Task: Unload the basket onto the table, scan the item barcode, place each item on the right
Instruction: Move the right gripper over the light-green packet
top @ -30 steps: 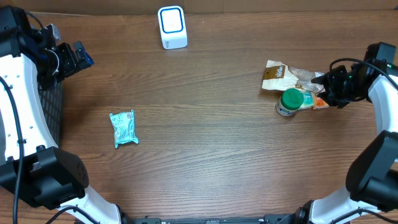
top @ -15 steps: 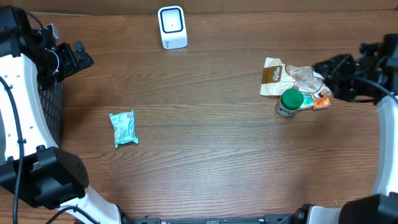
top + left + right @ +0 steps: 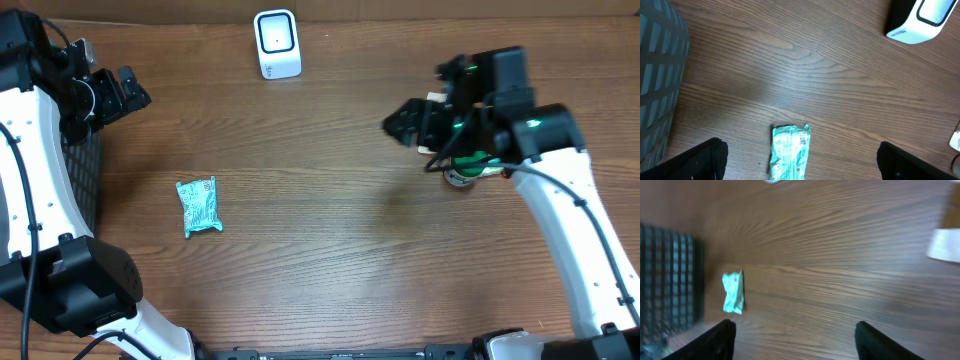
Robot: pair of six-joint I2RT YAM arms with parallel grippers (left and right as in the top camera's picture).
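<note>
A brown wood-grain tabletop (image 3: 320, 260) is seen from above. A white barcode scanner (image 3: 277, 44) is stood at the far edge, left of centre. A dark mesh basket (image 3: 90, 180) is placed against the left edge. A green packet (image 3: 199, 205) is laid flat on the left half of the tabletop, well apart from the scanner and a little in from the basket. In the left wrist view a printed barcode can be made out near one end of the packet. Towards the right edge a green-lidded jar (image 3: 460, 177) is largely covered by the right arm.

The left end effector (image 3: 135, 88) is held above the far-left corner, close to the basket, with its jaws spread wide. Nothing is gripped or touched by it, and only bare wood and the packet are seen between its fingertips (image 3: 695, 160).

The right end effector (image 3: 398, 124) is held over the tabletop just left of the jar. Its jaws are parted and nothing is held between them. Its fingertips (image 3: 715, 340) are clear of every object.
</note>
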